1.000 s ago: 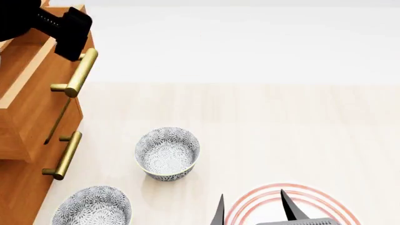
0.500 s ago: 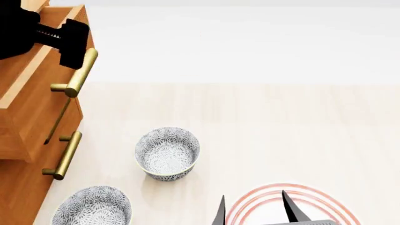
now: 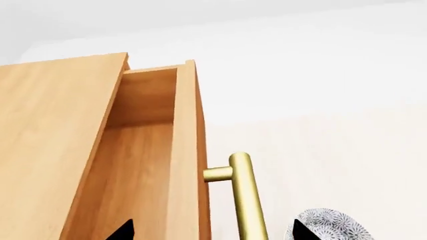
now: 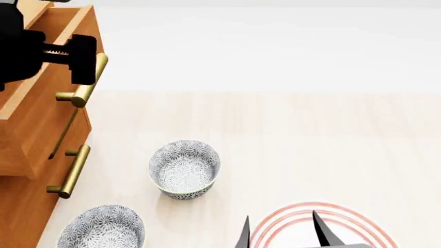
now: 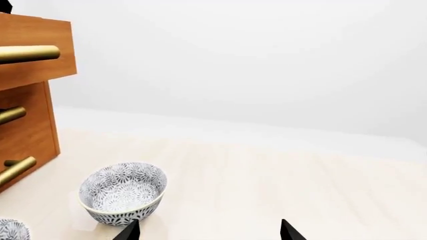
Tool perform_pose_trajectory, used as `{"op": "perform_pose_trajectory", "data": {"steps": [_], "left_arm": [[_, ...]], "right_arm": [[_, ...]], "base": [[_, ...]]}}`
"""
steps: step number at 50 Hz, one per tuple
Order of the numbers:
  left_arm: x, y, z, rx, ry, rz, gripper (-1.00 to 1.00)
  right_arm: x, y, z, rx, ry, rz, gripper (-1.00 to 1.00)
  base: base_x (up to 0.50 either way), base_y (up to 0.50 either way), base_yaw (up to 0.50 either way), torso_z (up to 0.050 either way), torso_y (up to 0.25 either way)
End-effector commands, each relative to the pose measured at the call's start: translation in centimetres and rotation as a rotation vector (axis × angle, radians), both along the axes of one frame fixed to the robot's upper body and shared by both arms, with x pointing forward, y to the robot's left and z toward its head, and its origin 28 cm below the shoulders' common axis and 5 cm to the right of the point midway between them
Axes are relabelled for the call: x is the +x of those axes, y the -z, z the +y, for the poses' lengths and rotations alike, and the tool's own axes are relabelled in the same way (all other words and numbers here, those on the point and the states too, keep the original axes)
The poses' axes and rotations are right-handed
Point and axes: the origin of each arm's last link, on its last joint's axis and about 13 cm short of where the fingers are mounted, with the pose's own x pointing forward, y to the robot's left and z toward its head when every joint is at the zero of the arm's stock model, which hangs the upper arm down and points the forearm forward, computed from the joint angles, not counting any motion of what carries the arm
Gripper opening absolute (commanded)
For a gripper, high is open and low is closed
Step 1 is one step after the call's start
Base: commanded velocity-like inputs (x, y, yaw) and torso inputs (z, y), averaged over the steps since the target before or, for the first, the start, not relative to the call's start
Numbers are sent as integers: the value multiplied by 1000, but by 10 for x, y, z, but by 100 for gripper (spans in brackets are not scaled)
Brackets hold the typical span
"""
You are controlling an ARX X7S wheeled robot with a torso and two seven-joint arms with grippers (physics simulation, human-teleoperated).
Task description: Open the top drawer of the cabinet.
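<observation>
The left pincer [image 4: 86, 59] straddles the top drawer's [image 4: 41, 98] brass handle [image 4: 88, 80], prongs apart; the drawer juts from the cabinet [image 4: 17, 206], but opening isn't done yet.

One cabinet [image 4: 28, 134] at 9 o'clock on the tabletop [image 4: 310, 139]. Three drawers, top drawer [image 4: 41, 77] included. Three brass handles [image 5: 27, 53] counted in the right wrist view. Two patterned bowls: one [image 4: 185, 169] near centre, one [image 4: 101, 228] at 7 o'clock. One red-ringed plate [image 4: 289, 225] at 5 o'clock.
</observation>
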Motion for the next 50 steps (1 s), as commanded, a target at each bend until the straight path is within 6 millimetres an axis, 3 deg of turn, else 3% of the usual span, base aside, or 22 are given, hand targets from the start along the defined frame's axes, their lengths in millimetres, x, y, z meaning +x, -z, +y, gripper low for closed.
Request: {"op": "perform_pose_trajectory", "data": {"steps": [1,13,24,39,50], "left_arm": [[3,19,-2,-48,5,52,100],[5,36,-2,-44,8,86,100],[7,38,-6,-75,36,98,100],[-2,31,-52,-179,186,102,100],[-5,35,-69,-179,230,109,100]], "right_arm": [[-1,0,0,-2,3,0,100],[1,2,2,-2,-5,4,100],[4,4,1,-1,-5,10,100],[4,7,2,5,-9,17,100],[4,9,2,8,-9,22,100]], "base": [[0,0,0,0,0],[0,0,0,0,0],[0,0,0,0,0],[0,0,0,0,0],[0,0,0,0,0]]}}
